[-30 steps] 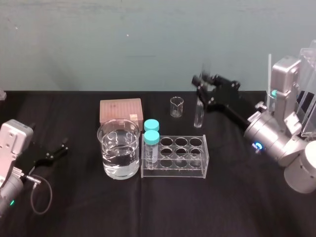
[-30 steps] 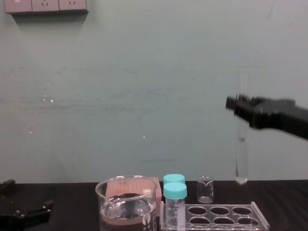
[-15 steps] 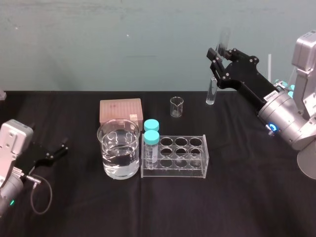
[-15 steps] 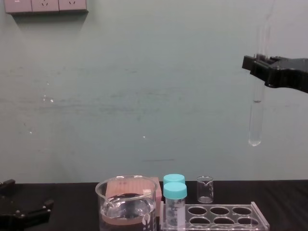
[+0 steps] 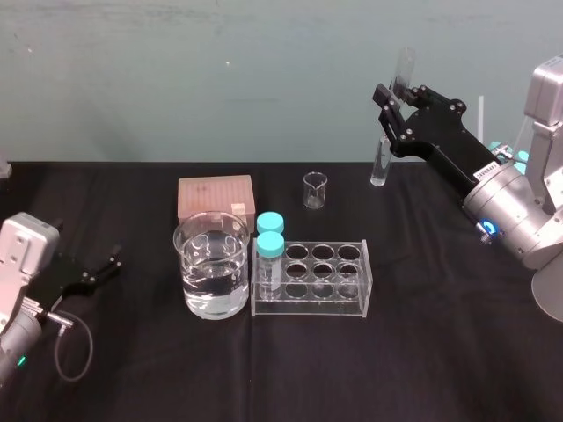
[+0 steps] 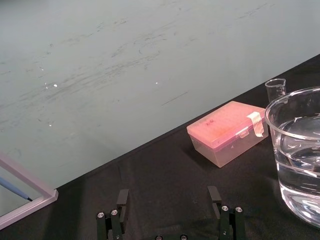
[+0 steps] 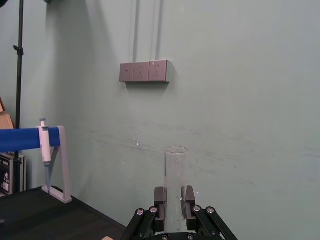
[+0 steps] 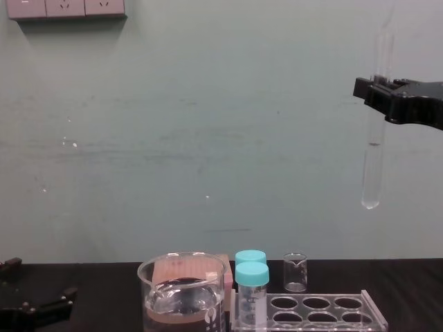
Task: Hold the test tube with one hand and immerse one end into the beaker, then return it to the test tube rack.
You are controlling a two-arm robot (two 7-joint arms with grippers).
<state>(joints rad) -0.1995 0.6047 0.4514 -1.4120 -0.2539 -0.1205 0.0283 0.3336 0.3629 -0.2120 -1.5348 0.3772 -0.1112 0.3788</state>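
Observation:
My right gripper [image 5: 388, 107] is shut on the test tube [image 5: 379, 167], a long clear glass tube held nearly upright high in the air, to the right of and beyond the test tube rack [image 5: 308, 304]. From the chest the test tube [image 8: 372, 176] hangs well above the table, its rounded end free below the right gripper [image 8: 379, 87]. In the right wrist view its open rim [image 7: 175, 165] rises between the fingers [image 7: 160, 196]. The beaker [image 5: 211, 264], part full of clear liquid, stands left of the rack. My left gripper [image 5: 111, 264] rests open at the table's left.
Two teal-capped vials [image 5: 270, 250] stand in the rack's left end. A pink box [image 5: 215, 195] sits behind the beaker, and a tiny beaker [image 5: 315, 190] behind the rack. A pipette stand [image 7: 50, 150] is at the far left. Black cloth covers the table.
My right gripper has carried the test tube up and to the right, away from the space just behind the rack. Over the last half second it barely moved. The left arm stayed still.

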